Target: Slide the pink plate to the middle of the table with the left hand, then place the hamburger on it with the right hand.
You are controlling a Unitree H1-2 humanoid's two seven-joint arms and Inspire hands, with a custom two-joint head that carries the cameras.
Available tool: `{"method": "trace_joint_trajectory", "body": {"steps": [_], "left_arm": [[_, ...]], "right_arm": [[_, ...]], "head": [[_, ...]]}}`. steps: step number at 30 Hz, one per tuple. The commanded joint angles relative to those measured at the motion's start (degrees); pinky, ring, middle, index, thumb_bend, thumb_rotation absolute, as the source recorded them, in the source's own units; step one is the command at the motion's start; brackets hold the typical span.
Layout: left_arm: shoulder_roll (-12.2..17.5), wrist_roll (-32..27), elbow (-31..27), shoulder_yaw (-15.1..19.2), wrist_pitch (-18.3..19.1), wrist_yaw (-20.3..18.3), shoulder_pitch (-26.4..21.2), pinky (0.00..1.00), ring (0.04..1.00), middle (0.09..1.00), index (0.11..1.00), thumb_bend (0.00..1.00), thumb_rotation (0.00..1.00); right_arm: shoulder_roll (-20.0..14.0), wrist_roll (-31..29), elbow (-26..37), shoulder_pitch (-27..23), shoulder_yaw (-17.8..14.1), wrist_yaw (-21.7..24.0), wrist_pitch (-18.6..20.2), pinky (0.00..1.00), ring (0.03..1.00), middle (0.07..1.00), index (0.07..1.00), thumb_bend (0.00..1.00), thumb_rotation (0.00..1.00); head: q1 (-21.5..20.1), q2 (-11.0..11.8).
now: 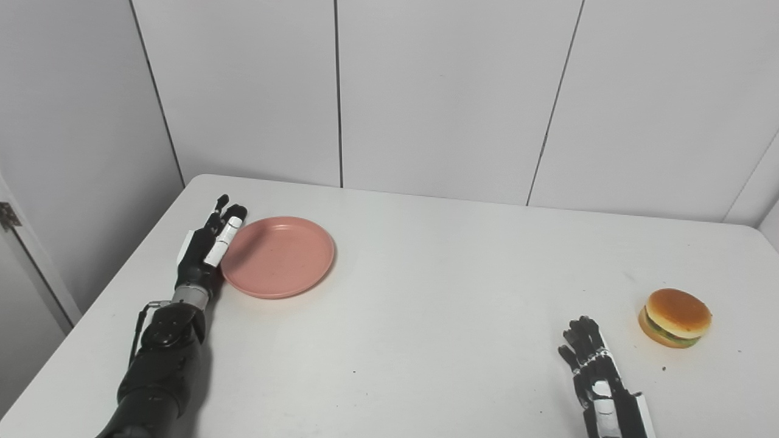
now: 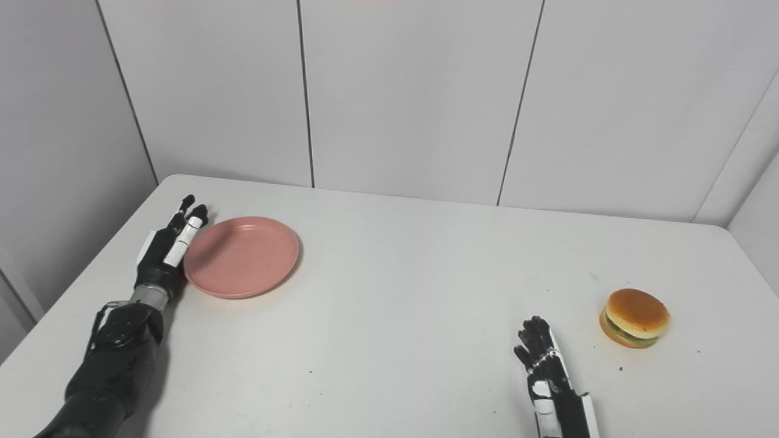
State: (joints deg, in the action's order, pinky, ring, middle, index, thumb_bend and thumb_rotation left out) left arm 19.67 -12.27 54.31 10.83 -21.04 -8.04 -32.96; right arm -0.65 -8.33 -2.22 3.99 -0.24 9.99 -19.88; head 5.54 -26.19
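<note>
A round, shallow pink plate (image 1: pixel 278 257) lies far left on the white table (image 1: pixel 426 292), the left hand (image 1: pixel 206 250) flat against its left rim, fingers outstretched, while the right hand (image 1: pixel 593 368), fingers apart and empty, rests near right, beside the sesame-free hamburger (image 1: pixel 675 317).

White table (image 1: pixel 426 316), rounded corners, few dark specks. Pale grey panelled walls (image 1: pixel 450 91) behind, dark vertical seams.

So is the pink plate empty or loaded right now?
Empty. The pink plate shows only bare surface, and the hamburger sits apart on the table.
</note>
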Motion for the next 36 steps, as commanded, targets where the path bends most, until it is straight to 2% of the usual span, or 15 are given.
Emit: {"method": "trace_joint_trajectory", "body": {"steps": [1, 9, 13, 21, 28, 32, 36], "left_arm": [[-0.01, 0.35, -1.33, -0.47, -0.48, -1.18, -1.24, 0.82, 0.944, 0.945, 0.963, 0.9, 0.71], [-0.53, 1.36, -3.69, -1.84, 0.29, -1.78, -0.71, 0.81, 0.926, 0.938, 0.974, 0.9, 0.7], [-1.28, 1.07, -5.86, -2.06, 2.08, -2.04, -0.12, 0.81, 0.93, 0.935, 0.951, 0.88, 0.67], [-2.53, 2.35, -8.29, -3.33, 3.81, -1.41, 1.01, 0.79, 0.929, 0.923, 0.946, 0.87, 0.69], [-3.6, 2.52, -9.13, -4.53, 4.09, -2.94, 1.62, 0.8, 0.934, 0.929, 0.965, 0.87, 0.7], [-4.54, 2.13, -8.96, -4.67, 3.99, -3.75, 1.62, 0.84, 0.938, 0.93, 0.968, 0.88, 0.68], [-5.69, 2.84, -10.28, -5.06, 4.62, -2.96, 1.98, 0.8, 0.918, 0.929, 0.961, 0.87, 0.7]], "right_arm": [[-0.56, 0.21, -2.2, 0.67, 0.62, -0.19, 4.36, 0.94, 0.945, 0.943, 0.939, 0.78, 0.89], [-0.49, 0.58, -1.97, 0.77, 0.76, -0.32, 4.52, 0.93, 0.939, 0.939, 0.938, 0.78, 0.89], [-0.32, 0.59, -1.54, 0.93, 0.84, -0.42, 4.68, 0.93, 0.932, 0.932, 0.936, 0.76, 0.89], [-0.29, 0.62, -1.33, 1.02, 0.94, -0.4, 4.88, 0.93, 0.93, 0.93, 0.935, 0.76, 0.88], [-0.17, 0.41, -1.2, 1.06, 0.95, -0.34, 5.2, 0.93, 0.93, 0.927, 0.931, 0.77, 0.88], [-0.21, 0.66, -0.86, 1.18, 1.04, -0.37, 5.46, 0.92, 0.925, 0.924, 0.929, 0.77, 0.88], [-0.08, 0.74, -0.46, 1.31, 1.16, -0.44, 5.67, 0.92, 0.924, 0.925, 0.928, 0.78, 0.88]], "head": [[0.05, -0.07], [-0.25, -0.14], [-0.5, -0.31], [-0.66, -0.45], [-0.88, -0.58], [-0.88, -0.69], [-1.02, -0.77]]}}
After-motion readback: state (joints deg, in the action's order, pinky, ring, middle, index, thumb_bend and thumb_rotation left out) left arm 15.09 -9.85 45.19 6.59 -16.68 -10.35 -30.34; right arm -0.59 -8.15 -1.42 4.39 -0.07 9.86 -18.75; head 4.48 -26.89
